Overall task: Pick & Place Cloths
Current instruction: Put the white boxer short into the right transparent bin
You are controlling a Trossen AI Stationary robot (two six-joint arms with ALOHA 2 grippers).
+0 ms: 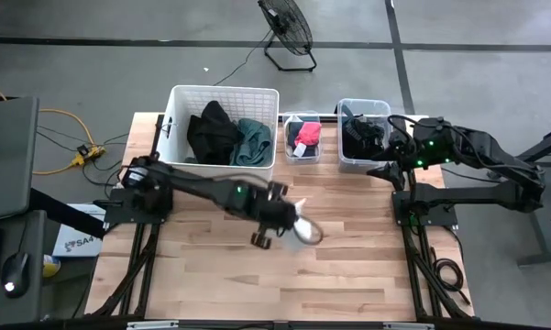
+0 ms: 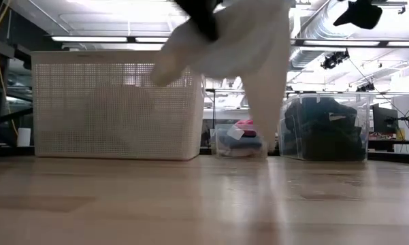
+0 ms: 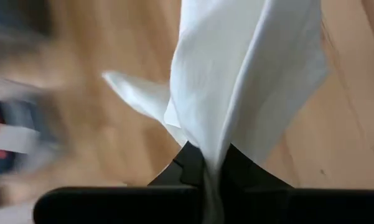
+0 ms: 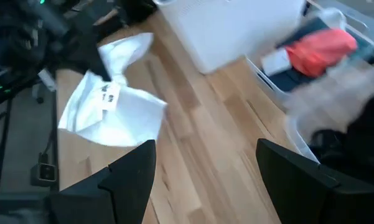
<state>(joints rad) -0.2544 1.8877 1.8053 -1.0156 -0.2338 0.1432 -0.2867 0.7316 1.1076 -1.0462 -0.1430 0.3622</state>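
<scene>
A white cloth [image 1: 304,231] hangs from my left gripper [image 1: 289,220] over the middle of the table, and it also fills the top of the low view as the white cloth [image 2: 252,47]. My right gripper [image 4: 205,177] is open and empty, hovering by the clear tub of black cloth [image 1: 362,137] at the far right. A black cloth [image 1: 211,133] and a teal cloth [image 1: 254,142] lie in the white basket [image 1: 179,101]. A red-pink cloth [image 1: 308,135] lies in the small tub. My left gripper [image 3: 211,171] is shut on the white cloth, pinching a gathered bunch of it [image 3: 215,152] between the two fingers. How many layers it has, I cannot tell. The cloth fans out beyond the fingers and hangs slack [image 4: 112,115], clear of the table top.
The white slatted basket [image 2: 116,102] and two clear tubs [image 2: 323,126] stand in a row along the table's far edge. Bare wooden table top [image 1: 257,284] lies on the near side. A floor fan and cables sit beyond the table.
</scene>
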